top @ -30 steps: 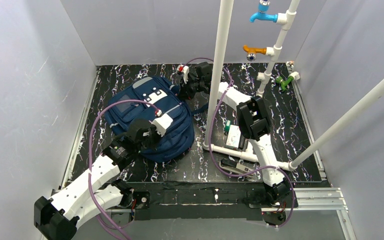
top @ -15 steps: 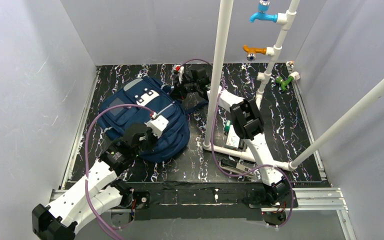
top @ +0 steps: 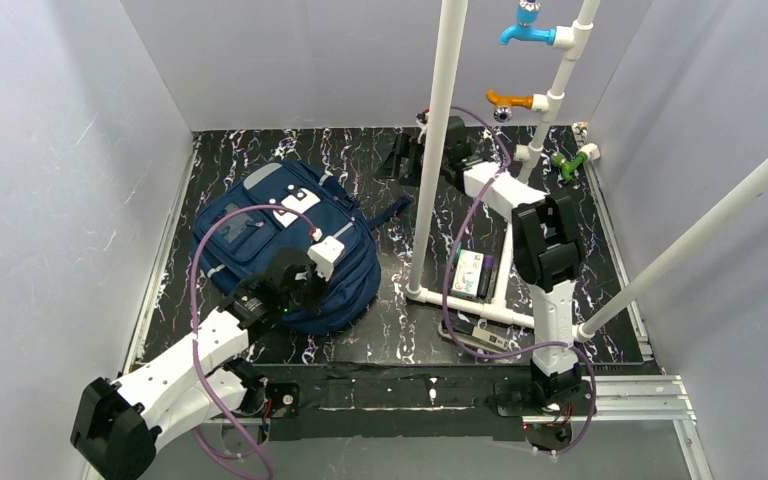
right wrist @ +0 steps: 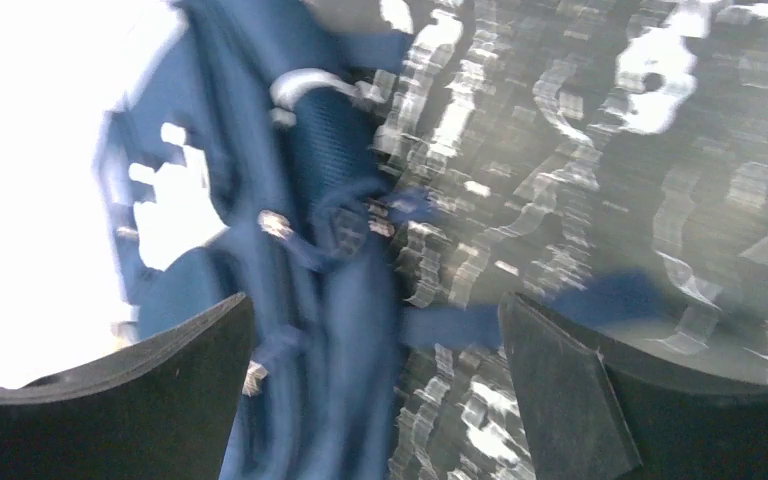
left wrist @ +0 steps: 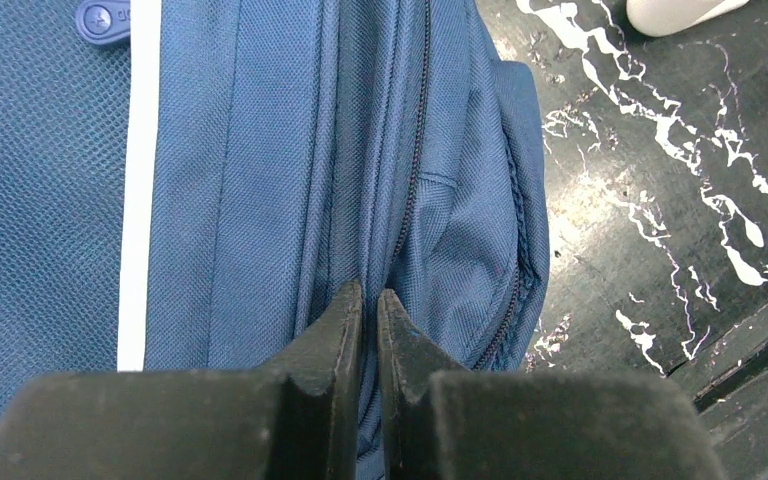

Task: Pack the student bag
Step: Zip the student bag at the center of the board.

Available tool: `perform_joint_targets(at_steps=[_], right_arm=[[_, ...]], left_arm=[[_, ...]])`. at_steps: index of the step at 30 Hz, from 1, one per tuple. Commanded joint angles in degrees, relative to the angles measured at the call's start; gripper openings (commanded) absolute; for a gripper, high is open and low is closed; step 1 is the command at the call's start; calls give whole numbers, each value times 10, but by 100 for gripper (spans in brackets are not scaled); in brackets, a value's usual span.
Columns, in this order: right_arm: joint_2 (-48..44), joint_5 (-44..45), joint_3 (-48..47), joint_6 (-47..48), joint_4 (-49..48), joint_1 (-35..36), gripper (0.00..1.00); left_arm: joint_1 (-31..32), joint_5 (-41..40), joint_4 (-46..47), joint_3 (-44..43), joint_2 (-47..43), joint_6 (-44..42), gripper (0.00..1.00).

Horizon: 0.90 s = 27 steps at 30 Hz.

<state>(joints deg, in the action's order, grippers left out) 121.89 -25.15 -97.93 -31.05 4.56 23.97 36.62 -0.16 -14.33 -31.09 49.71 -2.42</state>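
The black, white-veined marbled surface (top: 360, 160) carries the large navy blue fabric student bag (top: 260, 235), which lies flat with its front up on the left half of the surface, nearer the left edge than the middle. Its white patch with dark squares faces up, and a loose blue strap (top: 390, 212) trails from it toward the centre. A frame of white plastic pipe (top: 447, 100) rises from the middle of the surface and runs along its right half. The left hand (top: 295, 285) rests on the near right side of the bag; in the wrist view the left hand (left wrist: 370, 295) is clenched, its black fingertips pinched on a fold of the blue fabric (left wrist: 260, 180) beside a zip line. The right hand (top: 405, 158) sits near the far edge, partly behind the upright pipe, apart from the bag; its blurred wrist view shows the right hand (right wrist: 375, 310) released, fingers spread wide with nothing gripped, and the bag (right wrist: 340, 150) and strap beyond them. A small green, white and purple box (top: 472, 272) lies inside the pipe frame, right of centre.
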Motion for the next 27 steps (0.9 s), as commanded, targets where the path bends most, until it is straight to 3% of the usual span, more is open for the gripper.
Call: perform_joint_targets(at_steps=[1,2,5,9,10,15,21,27], right_arm=[[28,-134,71,-270,-355,34,98],[47,-138,93,-333,-444,45,97],[65,-132,100,-353,-477,68,92],[87,-126,98,-338,-454,92,83],[82,-107,97,-275,-374,104,81],[81,-80,77,-198,-279,121,76],[73,-62,96,-223,-317,123,55],[28,-76,130,-237,-350,104,55]], left_arm=[[4,27,0,-17,27,5,0],[4,29,0,-16,24,1,0],[5,39,-8,-18,24,-8,0],[4,46,-21,-23,25,-15,0],[4,45,-21,-19,17,-15,0],[4,40,-21,-18,13,-26,0],[5,38,-29,-28,35,-33,0],[4,39,-25,-31,46,-36,0]])
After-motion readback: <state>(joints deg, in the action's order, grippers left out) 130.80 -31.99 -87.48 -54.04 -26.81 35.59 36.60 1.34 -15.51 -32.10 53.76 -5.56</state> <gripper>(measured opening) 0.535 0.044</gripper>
